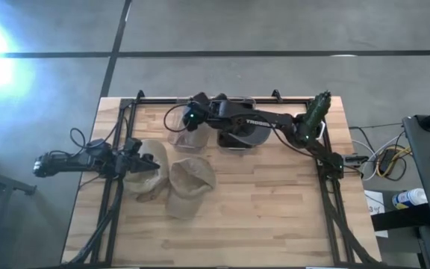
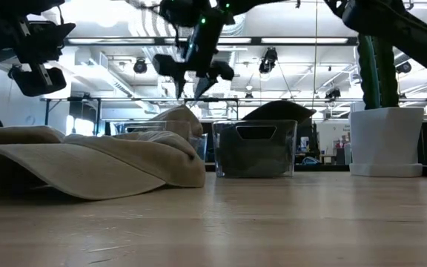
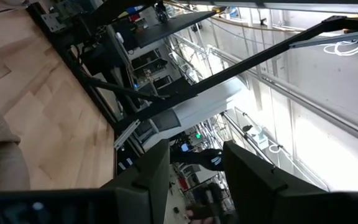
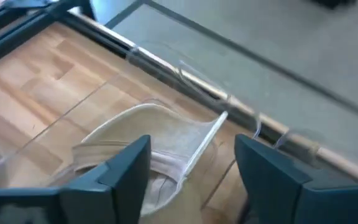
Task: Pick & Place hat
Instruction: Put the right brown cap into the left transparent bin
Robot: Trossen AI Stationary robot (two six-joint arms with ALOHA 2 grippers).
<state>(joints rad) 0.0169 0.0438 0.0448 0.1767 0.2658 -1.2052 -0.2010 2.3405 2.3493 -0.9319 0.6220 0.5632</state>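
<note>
Two tan hats lie crown-up on the table, one at the left and one beside it; both show low at the left in the low view. A third tan hat sits in a clear bin by the far edge, its open side facing up. My right gripper hangs open and empty above that bin. My left gripper is open and empty, raised well above the left hat.
A second clear bin right of the first holds a dark hat. A plant in a white pot stands at the far right corner. Black frame rails run along the table's left, right and far sides. Bare wood lies toward the near edge.
</note>
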